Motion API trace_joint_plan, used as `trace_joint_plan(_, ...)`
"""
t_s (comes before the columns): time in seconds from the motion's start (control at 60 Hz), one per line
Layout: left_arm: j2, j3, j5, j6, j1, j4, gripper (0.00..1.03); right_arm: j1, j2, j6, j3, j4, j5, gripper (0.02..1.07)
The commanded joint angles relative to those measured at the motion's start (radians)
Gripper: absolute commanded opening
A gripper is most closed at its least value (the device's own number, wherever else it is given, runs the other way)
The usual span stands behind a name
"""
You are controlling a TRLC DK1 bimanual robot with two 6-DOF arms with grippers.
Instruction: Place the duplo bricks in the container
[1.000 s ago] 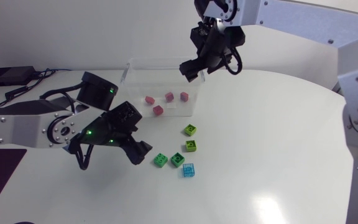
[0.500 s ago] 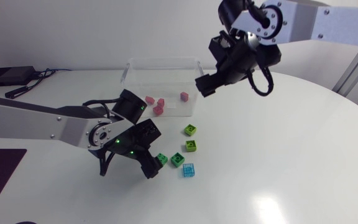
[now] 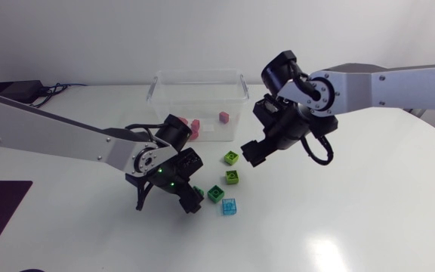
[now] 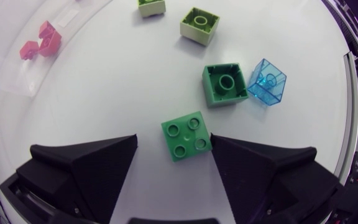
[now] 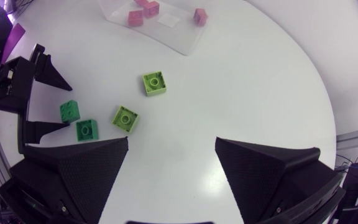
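Left end effector (image 4: 173, 138) sits spread wide around the green brick (image 4: 186, 135). Probably light, hard, slick plastic, so I'd pinch its flat sides.

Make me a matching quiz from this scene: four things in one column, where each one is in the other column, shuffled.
Things
1. pink bricks
2. four-stud green brick
3. clear blue brick
4. right hand

Places
A. beside the dark green brick
B. over bare table, open and empty
C. inside the container
D. between the open fingers of the left hand

Pairs: 1-C, 2-D, 3-A, 4-B
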Motion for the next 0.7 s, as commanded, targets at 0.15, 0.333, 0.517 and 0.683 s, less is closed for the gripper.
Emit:
trace_joint_plan(0.15,0.05,0.034,-0.009,-0.033,-0.016,-0.018,0.34,0.054,-0.007,-0.019,-0.064,0.026,-0.02,1.03)
trace_joint_plan(0.333,0.02,0.024,-0.024,-0.033,-0.031,-0.015,0.31,0.099,0.012,-0.029,-0.104,0.057,-0.028,1.03)
trace_joint_plan(0.517,-0.077,-0.004,-0.024,-0.031,-0.016,-0.016,0.3,0.097,0.084,-0.025,-0.088,0.094,-0.033,1.02)
trace_joint_plan(0.683,-0.201,-0.012,-0.024,-0.02,0.024,-0.028,0.3,0.099,0.156,0.0,-0.045,0.1,-0.033,1.02)
